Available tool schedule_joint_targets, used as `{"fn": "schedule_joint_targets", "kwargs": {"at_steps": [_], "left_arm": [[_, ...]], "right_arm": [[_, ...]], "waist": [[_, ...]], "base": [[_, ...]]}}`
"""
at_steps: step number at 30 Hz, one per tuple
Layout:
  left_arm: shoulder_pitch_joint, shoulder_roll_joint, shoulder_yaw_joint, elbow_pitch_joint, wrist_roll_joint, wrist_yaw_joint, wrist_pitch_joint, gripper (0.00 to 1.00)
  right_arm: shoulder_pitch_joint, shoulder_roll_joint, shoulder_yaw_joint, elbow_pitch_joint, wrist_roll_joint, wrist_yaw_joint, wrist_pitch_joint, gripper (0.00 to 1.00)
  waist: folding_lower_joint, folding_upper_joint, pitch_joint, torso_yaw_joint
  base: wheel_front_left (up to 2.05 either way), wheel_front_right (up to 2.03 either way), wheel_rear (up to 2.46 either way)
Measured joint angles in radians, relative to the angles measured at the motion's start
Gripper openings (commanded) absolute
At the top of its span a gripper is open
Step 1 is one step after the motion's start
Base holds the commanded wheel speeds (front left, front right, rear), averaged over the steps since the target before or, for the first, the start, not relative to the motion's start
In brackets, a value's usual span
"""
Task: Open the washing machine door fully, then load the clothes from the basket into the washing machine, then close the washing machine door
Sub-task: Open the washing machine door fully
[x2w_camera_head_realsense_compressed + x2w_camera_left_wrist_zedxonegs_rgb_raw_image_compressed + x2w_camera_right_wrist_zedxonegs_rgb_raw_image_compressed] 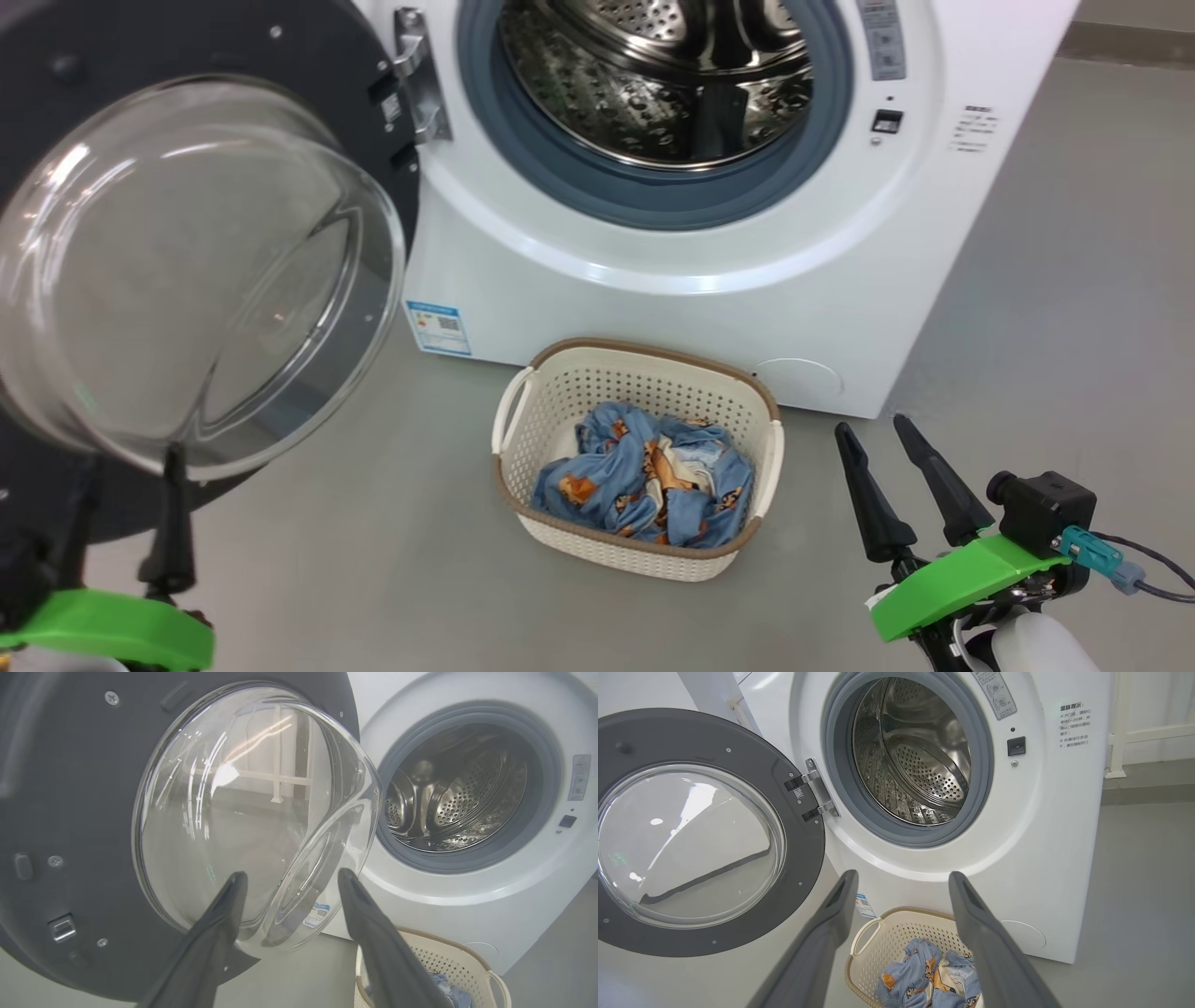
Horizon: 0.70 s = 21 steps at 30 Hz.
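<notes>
Reaching for clothes [644,476] risks left end effector [290,877] knocking the open door [308,56]; it and right end effector [873,429] gape empty.

Plain grey floor [1074,280], white railing post [1120,718] behind

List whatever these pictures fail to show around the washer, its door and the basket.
Head view: the clothes lie heaped; folds hide how many there are.
Head view: the washing machine loses its top to the upper edge.
Head view: the blue sticker has print too small to read.
Left wrist view: the basket is cut by the bottom edge.
</notes>
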Motion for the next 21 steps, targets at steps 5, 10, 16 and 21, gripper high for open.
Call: {"fn": "schedule_joint_targets", "kwargs": {"at_steps": [5, 10, 16, 21], "left_arm": [[0.032, -0.015, -0.017, -0.049, 0.001, 0.014, 0.001, 1.00], [0.038, -0.025, -0.028, -0.086, 0.001, 0.027, 0.001, 1.00], [0.055, -0.028, -0.034, -0.118, 0.008, 0.042, 0.001, 1.00], [0.070, -0.042, -0.050, -0.128, 0.008, 0.042, 0.001, 1.00]], "right_arm": [[0.000, -0.002, 0.008, -0.005, 0.000, 0.000, 0.000, 1.00], [0.000, -0.007, 0.011, -0.009, 0.000, 0.000, 0.000, 1.00], [0.005, -0.022, 0.015, -0.011, 0.000, 0.000, 0.000, 1.00], [0.005, -0.026, 0.016, -0.015, 0.000, 0.000, 0.000, 1.00]], "waist": [[0.0000, 0.0000, -0.004, -0.042], [0.0000, 0.0000, -0.005, -0.090], [-0.0001, 0.0000, -0.008, -0.151], [0.0000, 0.0000, -0.013, -0.199]], "base": [[0.00, 0.00, 0.00], [0.00, 0.00, 0.00], [0.00, 0.00, 0.00], [0.00, 0.00, 0.00]]}}
